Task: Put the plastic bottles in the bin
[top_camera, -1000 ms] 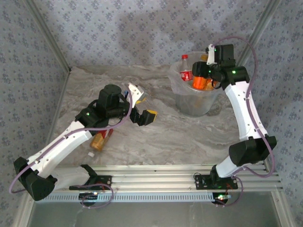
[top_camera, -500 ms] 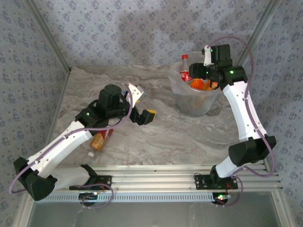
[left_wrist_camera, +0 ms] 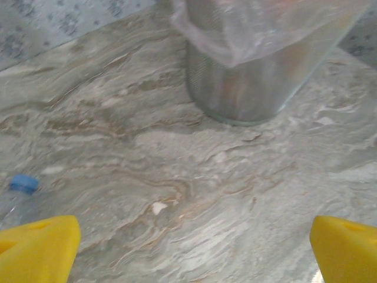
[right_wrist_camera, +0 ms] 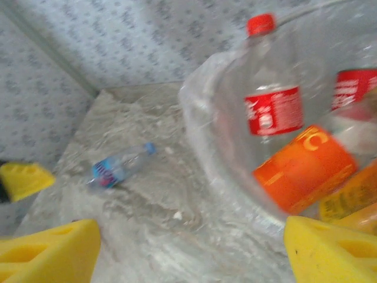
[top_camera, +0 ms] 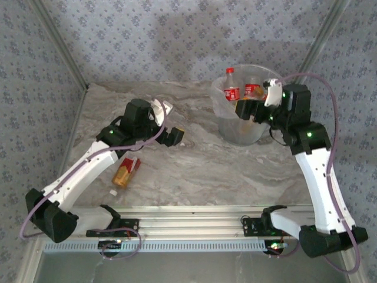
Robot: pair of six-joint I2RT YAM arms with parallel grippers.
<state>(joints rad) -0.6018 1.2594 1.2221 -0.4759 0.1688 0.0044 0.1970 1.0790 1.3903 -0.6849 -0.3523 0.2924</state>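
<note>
- One large round translucent grey-white plastic bin (top_camera: 235, 127) sat upper right in the top view. A red-labelled clear plastic bottle (right_wrist_camera: 274, 106) and an orange-labelled bottle (right_wrist_camera: 303, 168) were inside.
- Your left gripper (left_wrist_camera: 191, 247) hung centre-left, fingers (left_wrist_camera: 38, 244) wide apart, empty.
- Your right gripper (right_wrist_camera: 191, 253) sat at the bin's rim, jaws apart, empty.
- One amber bottle (top_camera: 125, 171) lay lower left.
- One clear blue-capped bottle (right_wrist_camera: 118, 166) lay left of the bin.

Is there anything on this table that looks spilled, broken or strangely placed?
Nothing spilled or broken. Two bottles lie on their sides outside the bin: an amber bottle and a blue-capped clear bottle. A small white bit lies near the amber one; unclear what.
</note>
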